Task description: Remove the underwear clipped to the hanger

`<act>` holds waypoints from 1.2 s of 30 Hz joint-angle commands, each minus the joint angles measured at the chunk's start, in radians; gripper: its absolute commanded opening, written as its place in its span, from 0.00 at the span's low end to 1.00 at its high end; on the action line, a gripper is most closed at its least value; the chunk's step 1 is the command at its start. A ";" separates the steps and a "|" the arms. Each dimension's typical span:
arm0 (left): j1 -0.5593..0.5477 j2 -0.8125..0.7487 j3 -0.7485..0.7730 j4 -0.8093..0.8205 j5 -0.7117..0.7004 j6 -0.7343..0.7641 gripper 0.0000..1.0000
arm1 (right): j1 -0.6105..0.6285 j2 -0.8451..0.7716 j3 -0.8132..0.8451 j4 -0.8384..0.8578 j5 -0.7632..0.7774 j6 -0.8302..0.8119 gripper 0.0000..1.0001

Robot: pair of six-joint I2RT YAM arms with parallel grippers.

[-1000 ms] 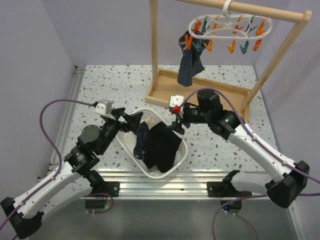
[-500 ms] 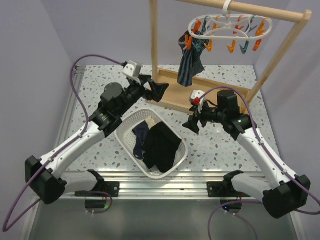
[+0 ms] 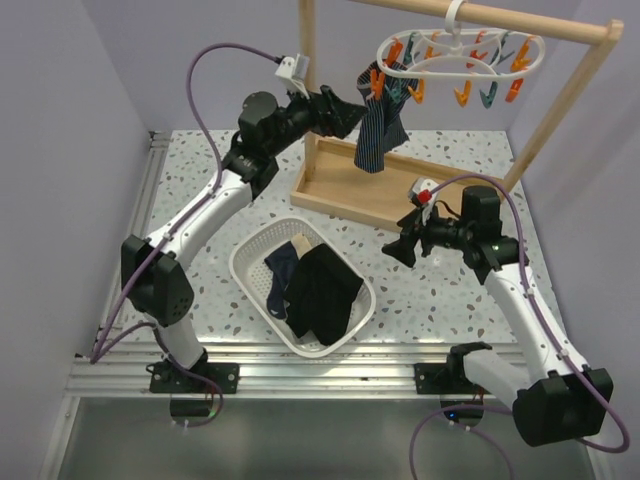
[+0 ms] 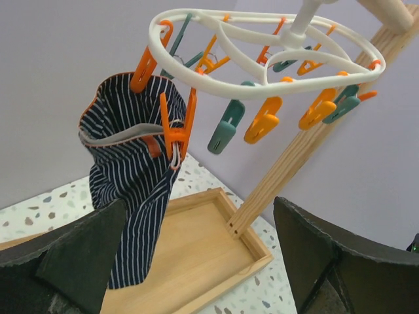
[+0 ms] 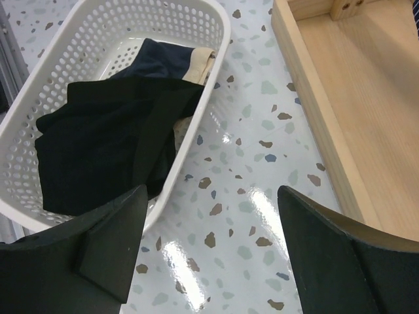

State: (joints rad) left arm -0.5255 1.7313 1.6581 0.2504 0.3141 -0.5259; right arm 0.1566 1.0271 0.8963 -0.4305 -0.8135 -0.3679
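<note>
Upper centre of the top view, the striped underwear point(image 3: 378, 135) hangs lengthwise downward from orange clips point(image 4: 171, 131) at the hanger's point(image 3: 460, 55) left end, just right of the left end effector point(image 3: 350, 113), which is spread and empty. The right end effector point(image 3: 395, 248), also spread, sits well apart, lower right.

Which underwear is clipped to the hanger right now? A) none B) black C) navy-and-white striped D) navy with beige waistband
C: the striped underwear hangs from orange clips on the hanger, while the black pair and the beige-waistband pair lie in the basket.
</note>
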 commanded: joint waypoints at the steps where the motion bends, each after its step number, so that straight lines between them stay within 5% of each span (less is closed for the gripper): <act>1: 0.004 0.072 0.138 0.055 0.045 -0.071 0.97 | -0.025 0.005 -0.023 0.065 -0.044 0.058 0.84; 13: 0.005 0.321 0.452 0.001 -0.003 -0.131 0.87 | -0.057 -0.035 -0.080 0.121 -0.050 0.101 0.84; 36: -0.053 0.445 0.606 -0.014 -0.153 -0.029 0.73 | -0.081 -0.012 -0.102 0.142 -0.072 0.116 0.84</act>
State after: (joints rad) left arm -0.5594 2.1662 2.2173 0.2382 0.2173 -0.6071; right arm 0.0826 1.0142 0.7959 -0.3065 -0.8566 -0.2523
